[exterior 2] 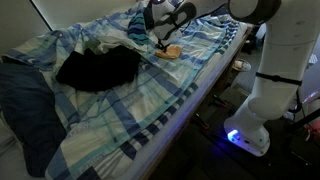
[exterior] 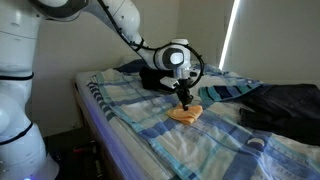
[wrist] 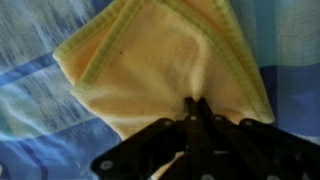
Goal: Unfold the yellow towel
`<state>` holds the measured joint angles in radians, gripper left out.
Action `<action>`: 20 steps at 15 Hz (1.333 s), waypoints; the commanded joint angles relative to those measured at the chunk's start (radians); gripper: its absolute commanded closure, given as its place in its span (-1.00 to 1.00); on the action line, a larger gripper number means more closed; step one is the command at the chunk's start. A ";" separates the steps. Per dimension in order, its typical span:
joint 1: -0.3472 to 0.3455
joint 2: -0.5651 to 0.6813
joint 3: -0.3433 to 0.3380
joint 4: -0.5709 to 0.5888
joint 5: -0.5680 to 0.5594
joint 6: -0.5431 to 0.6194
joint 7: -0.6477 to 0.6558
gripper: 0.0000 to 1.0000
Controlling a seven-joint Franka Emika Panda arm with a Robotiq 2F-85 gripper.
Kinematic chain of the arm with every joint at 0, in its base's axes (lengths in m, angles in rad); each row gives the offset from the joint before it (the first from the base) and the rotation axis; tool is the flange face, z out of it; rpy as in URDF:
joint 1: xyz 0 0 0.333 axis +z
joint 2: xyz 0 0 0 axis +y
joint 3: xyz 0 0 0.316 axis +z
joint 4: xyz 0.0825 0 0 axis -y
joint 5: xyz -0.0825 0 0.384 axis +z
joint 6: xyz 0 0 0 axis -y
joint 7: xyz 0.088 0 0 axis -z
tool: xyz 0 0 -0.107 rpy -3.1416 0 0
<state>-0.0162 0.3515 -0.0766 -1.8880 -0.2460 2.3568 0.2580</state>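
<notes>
Wrist view: gripper pinching the yellow towel, unfolding not yet begun.
Its jaws are pressed together on a fold at the towel's edge. The towel lies folded on the plaid bedsheet, so I judge that the lifting and spreading are all left.

Claw on yellow towel
</notes>
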 commanded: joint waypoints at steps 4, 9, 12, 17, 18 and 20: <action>-0.002 0.025 -0.018 0.060 0.021 -0.022 -0.022 0.93; -0.042 0.033 -0.055 0.150 0.079 -0.057 -0.011 0.92; -0.062 0.057 -0.075 0.213 0.100 -0.089 0.001 0.93; -0.089 0.100 -0.099 0.309 0.112 -0.120 0.011 0.93; -0.098 0.113 -0.101 0.327 0.120 -0.124 0.006 0.93; -0.116 0.139 -0.103 0.359 0.139 -0.129 -0.008 0.93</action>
<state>-0.1101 0.4416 -0.1762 -1.6082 -0.1434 2.2684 0.2626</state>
